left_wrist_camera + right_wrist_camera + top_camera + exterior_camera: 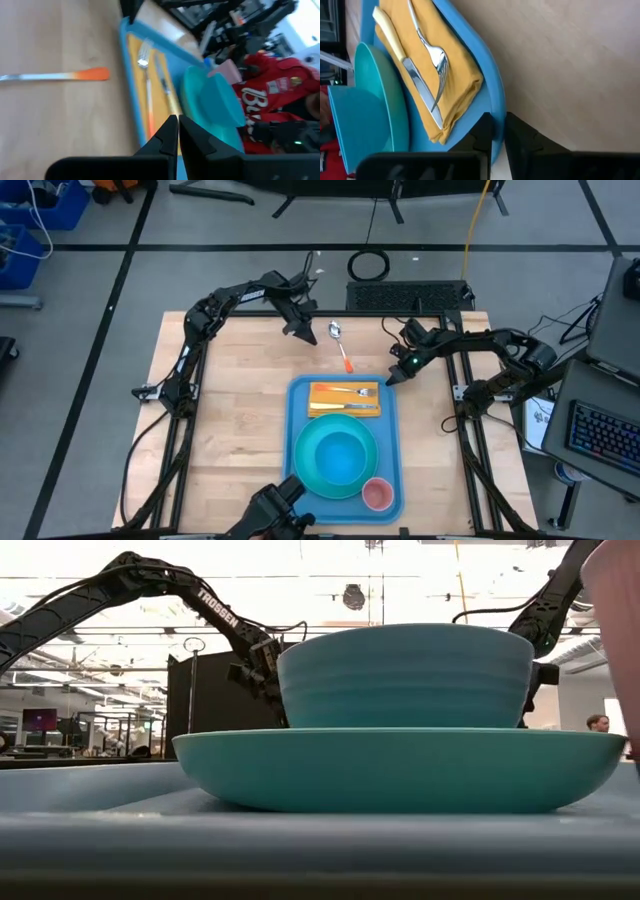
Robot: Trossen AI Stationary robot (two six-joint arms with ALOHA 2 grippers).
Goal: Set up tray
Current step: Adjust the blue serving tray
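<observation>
Our right fingers [497, 137] were pinched on the rim of the tray [392, 442], at its upper right corner in the overhead frame. Our left fingers [177, 135] were closed on nothing, up above the tray near the top middle. The tray itself sat at the lower middle of the tabletop [230, 400], carrying a yellow napkin [330, 410] with a fork [350, 391] and knife [352, 405], a turquoise plate [308, 470] with a bowl [340, 452] and a pink cup [376, 494]. An orange-handled spoon [341, 347] lay on the wood just above the tray.
</observation>
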